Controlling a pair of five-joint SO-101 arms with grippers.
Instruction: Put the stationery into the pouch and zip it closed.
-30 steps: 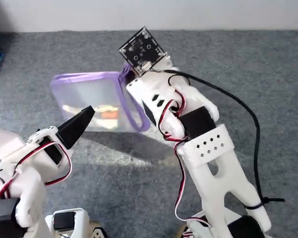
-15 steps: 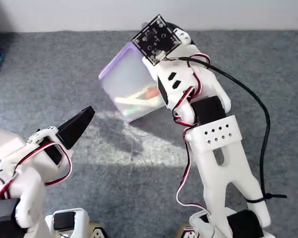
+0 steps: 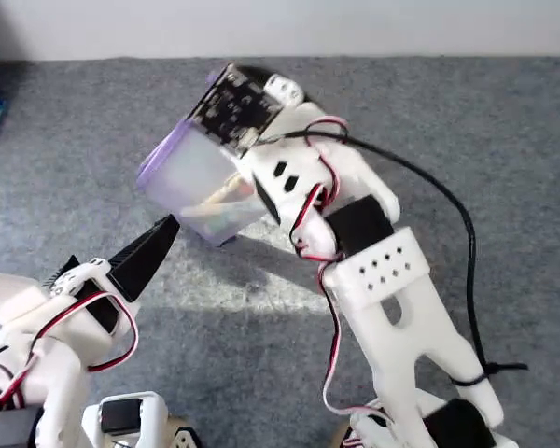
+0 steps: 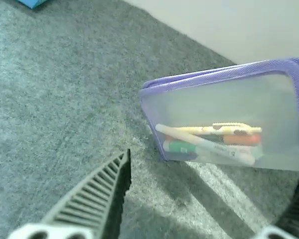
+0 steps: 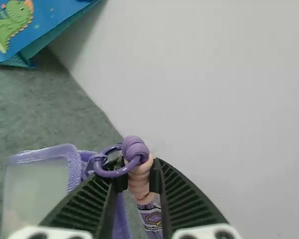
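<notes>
Right pincer [image 5: 135, 172] pinching pouch [image 5: 35, 184] corner; left pincer [image 4: 214, 174] spread near pouch edge.

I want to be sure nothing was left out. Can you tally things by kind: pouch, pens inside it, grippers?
pouch: 1
pens inside the pouch: about 4, overlapping, so not certain
grippers: 2, the left gripper and the right gripper
Total: about 7

A small robotics test set-up, perhaps at home, is suggested: white plastic arms [image 3: 392, 299] with bare wiring are set on grey carpet [image 3: 504, 140] before a plain wall [image 3: 373, 28], and a blue dinosaur-printed item [image 5: 20, 25] is seen at the wall.
</notes>
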